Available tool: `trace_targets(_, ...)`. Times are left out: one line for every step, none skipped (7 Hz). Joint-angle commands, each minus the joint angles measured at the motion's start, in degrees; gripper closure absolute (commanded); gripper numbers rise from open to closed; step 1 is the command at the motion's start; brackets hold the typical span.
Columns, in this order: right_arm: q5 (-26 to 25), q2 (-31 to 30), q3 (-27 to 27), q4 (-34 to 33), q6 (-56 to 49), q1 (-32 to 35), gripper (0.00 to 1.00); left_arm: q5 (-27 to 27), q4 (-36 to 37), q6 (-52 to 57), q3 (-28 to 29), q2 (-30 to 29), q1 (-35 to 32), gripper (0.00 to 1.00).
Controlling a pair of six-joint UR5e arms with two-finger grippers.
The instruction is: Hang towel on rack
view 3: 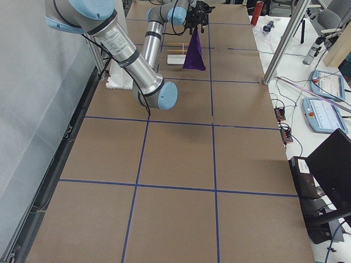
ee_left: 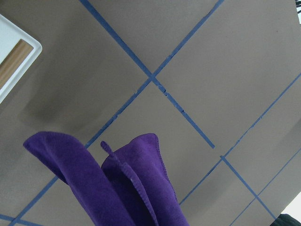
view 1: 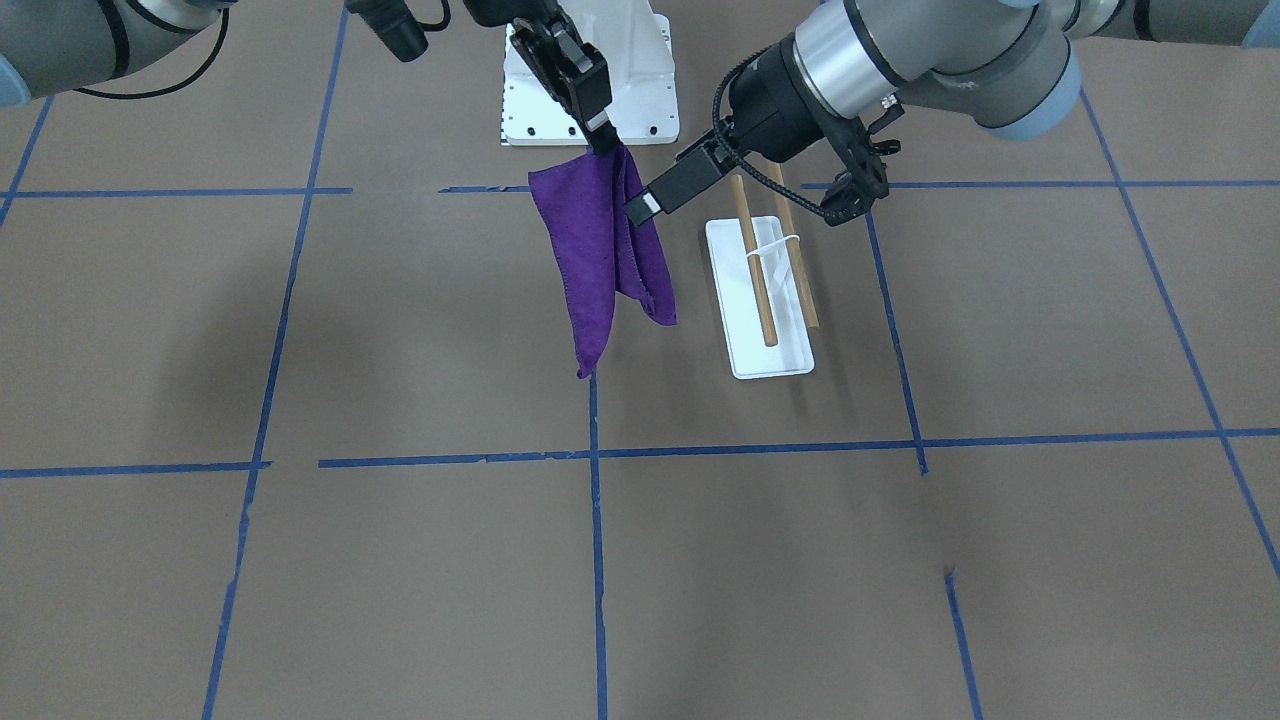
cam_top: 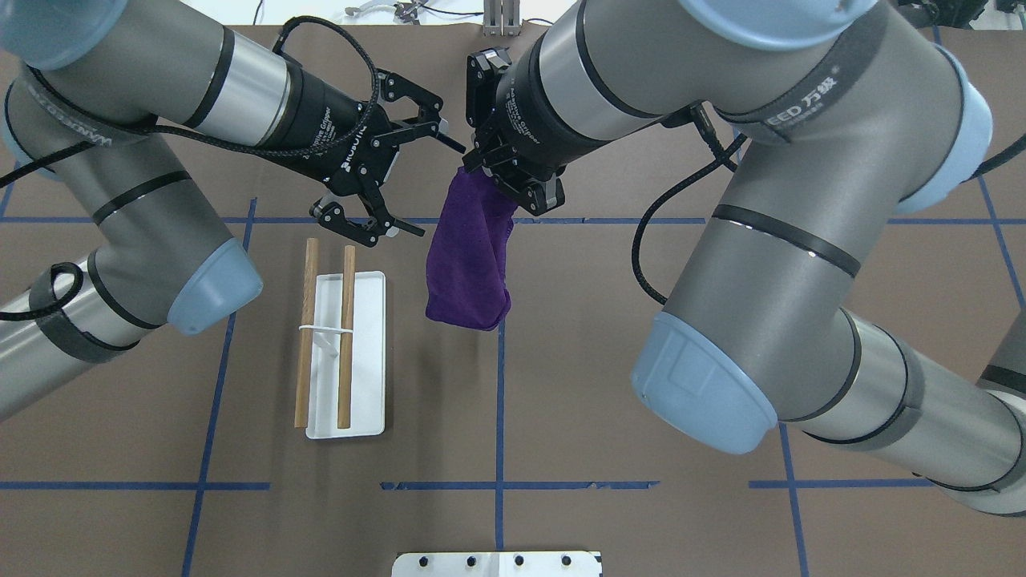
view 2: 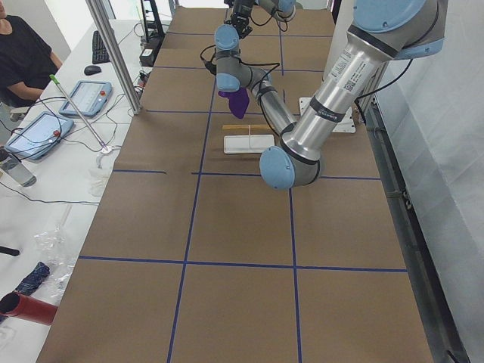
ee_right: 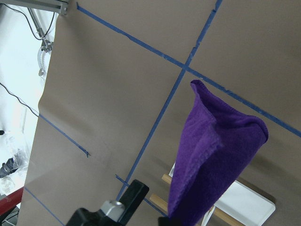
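Note:
My right gripper (cam_top: 501, 183) is shut on the top of a purple towel (cam_top: 469, 264), which hangs down folded from it (view 1: 600, 260). The rack (cam_top: 346, 336) has two wooden dowels on white wire over a white tray (cam_top: 370, 353). It stands on the table just left of the towel in the overhead view. My left gripper (cam_top: 439, 191) is open and empty, raised over the rack's far end, with one fingertip (view 1: 645, 207) close to the towel's upper part. The towel also shows in the left wrist view (ee_left: 122, 193) and the right wrist view (ee_right: 211, 155).
The white bolted robot pedestal (view 1: 640, 90) stands at the table's robot-side edge. Blue tape lines (view 1: 597, 520) grid the brown table. In the exterior left view an operator (view 2: 26, 53) sits beside a side table with tablets (view 2: 83, 98).

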Motion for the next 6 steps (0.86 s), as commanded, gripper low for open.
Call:
trace_targets(-0.2,0.2,0.0,0.0,0.4,-0.1,1.00,1.0,-0.1,-1.7,-0.1,-0.6,0.8,0.29)
trace_targets(-0.2,0.1,0.0,0.0,0.4,-0.3,1.00,1.1,-0.4,-2.6,-0.1,-0.6,1.1,0.59)
trace_targets(-0.2,0.2,0.0,0.0,0.5,-0.3,1.00,1.1,-0.4,-2.6,-0.2,-0.6,1.1,0.93)
trace_targets(-0.2,0.1,0.0,0.0,0.5,-0.3,1.00,1.1,-0.4,-2.9,-0.3,-0.6,1.2,1.00)
trace_targets(-0.2,0.1,0.0,0.0,0.4,-0.3,1.00,1.1,-0.4,-2.9,-0.4,-0.6,1.2,1.00)
trace_targets(-0.7,0.0,0.0,0.0,-0.2,-0.7,1.00,1.1,-0.4,-2.8,-0.4,-0.5,1.2,1.00)
